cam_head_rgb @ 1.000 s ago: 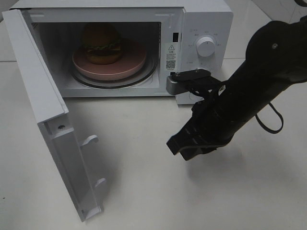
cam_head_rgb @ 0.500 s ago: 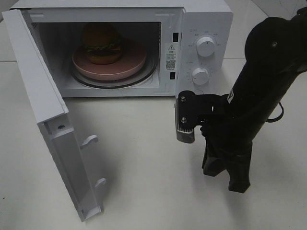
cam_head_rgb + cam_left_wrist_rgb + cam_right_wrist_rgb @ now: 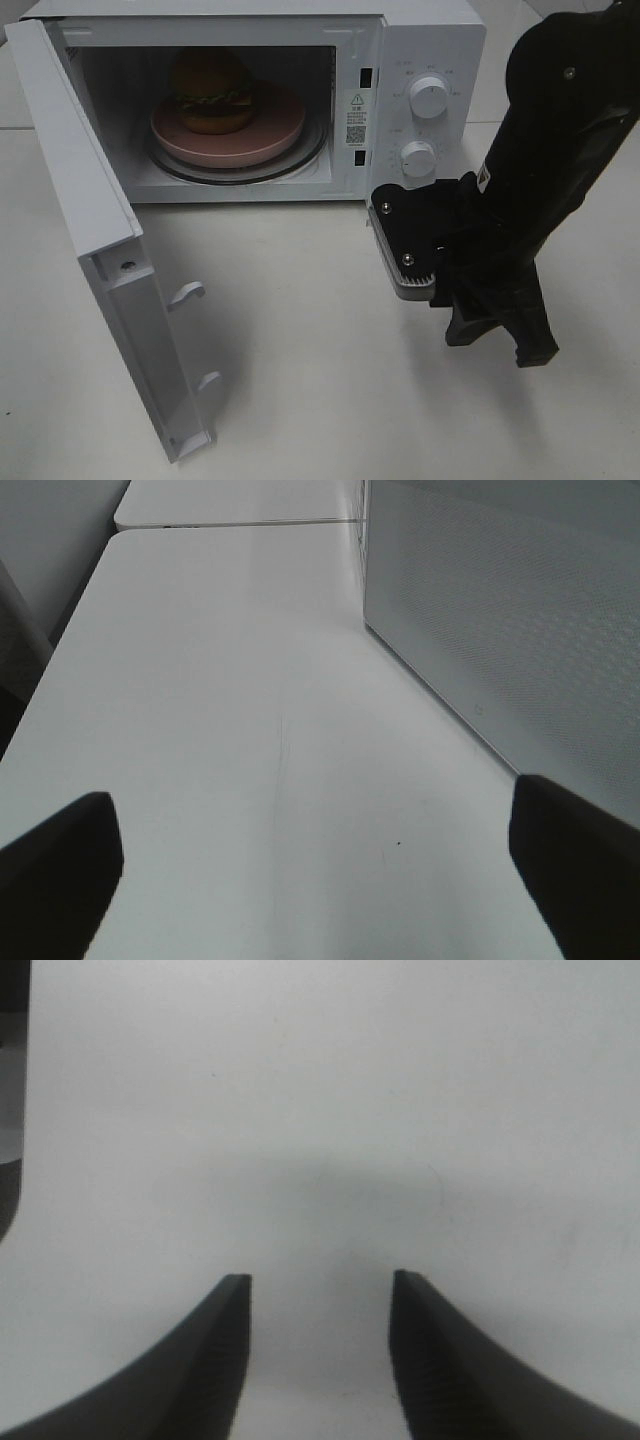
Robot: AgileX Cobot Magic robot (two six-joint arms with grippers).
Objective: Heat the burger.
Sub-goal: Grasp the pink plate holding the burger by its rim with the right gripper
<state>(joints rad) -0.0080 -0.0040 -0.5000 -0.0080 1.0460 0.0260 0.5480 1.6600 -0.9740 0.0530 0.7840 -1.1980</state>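
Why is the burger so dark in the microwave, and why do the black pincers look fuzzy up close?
Exterior high view: the burger sits deep in the microwave, shaded by its roof, so it looks dim. Right wrist view: the right gripper is very near the lens, so its edges go soft. Left wrist view: the left gripper shows as blurry dark shapes too.

Bright, even overhead light washes the tabletop (image 3: 300, 400), soft shadows lie beside the microwave door (image 3: 95, 225), and the right wrist view is blurred throughout.
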